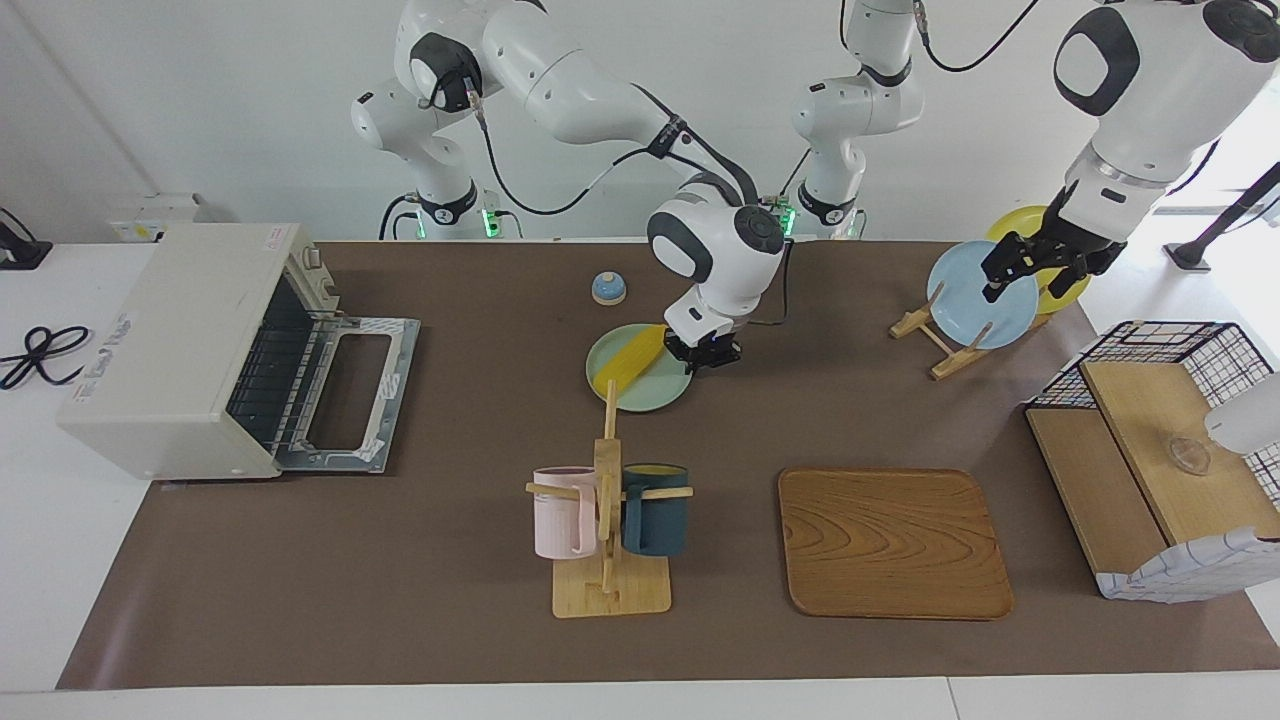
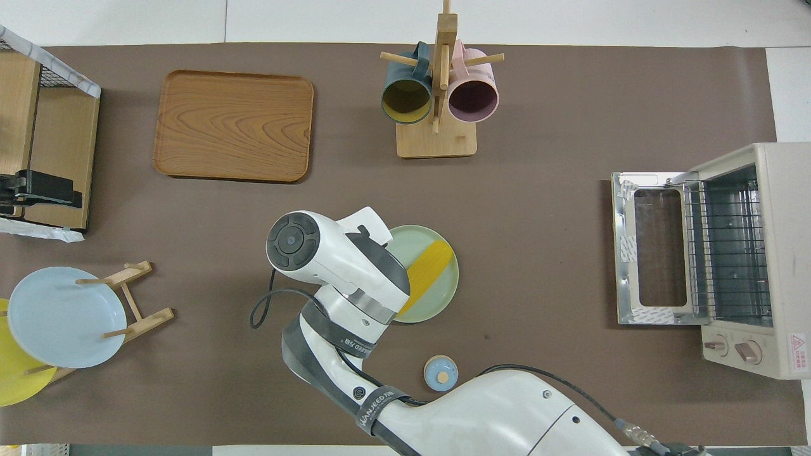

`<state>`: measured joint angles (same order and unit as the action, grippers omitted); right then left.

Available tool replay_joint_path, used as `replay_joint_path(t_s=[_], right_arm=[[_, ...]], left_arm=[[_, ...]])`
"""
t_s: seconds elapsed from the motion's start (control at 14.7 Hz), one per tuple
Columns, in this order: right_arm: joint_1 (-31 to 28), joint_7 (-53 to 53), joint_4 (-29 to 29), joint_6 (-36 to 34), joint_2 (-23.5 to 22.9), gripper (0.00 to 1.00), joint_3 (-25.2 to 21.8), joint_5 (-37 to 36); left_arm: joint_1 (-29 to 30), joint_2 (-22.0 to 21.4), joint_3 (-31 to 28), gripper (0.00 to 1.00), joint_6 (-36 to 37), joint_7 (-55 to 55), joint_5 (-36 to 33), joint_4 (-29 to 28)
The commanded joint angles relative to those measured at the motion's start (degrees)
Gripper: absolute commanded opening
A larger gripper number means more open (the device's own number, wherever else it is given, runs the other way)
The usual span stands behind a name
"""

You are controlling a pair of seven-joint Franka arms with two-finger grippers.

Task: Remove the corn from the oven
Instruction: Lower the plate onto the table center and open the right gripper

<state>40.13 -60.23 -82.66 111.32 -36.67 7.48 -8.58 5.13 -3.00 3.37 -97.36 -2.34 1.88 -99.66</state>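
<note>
Yellow corn (image 1: 628,361) on pale green plate (image 1: 655,395) mid-counter, well apart from open oven (image 1: 190,345), right gripper (image 1: 703,352) clamped on plate's rim, left gripper (image 1: 1030,262) spread wide over wooden shelf box

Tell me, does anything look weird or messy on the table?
Nothing is spilled or broken. The oven stands with its door dropped open and its rack bare. The corn lies on the pale green plate, whose rim the right end effector is shut on.
</note>
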Motion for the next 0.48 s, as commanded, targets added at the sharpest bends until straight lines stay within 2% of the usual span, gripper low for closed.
replay_joint_path(t_s=[0.0,0.2,0.41], right_arm=[[-0.1,-0.1,-1.4,3.4,0.9,0.2,0.3,-0.4],[-0.4,2.5,-0.5,3.3,1.9,0.34,0.3,-0.7],[-0.8,2.7,-0.9,-0.5,4.3,0.29,0.3,-0.8]], left_arm=[[0.8,-0.8,0.4,1.0,-0.9,-1.9,0.2,-0.7],[0.5,-0.8,0.5,1.0,-0.9,-1.9,0.2,-0.7],[-0.1,-0.8,0.6,1.0,-1.0,-2.0,0.2,-1.0]])
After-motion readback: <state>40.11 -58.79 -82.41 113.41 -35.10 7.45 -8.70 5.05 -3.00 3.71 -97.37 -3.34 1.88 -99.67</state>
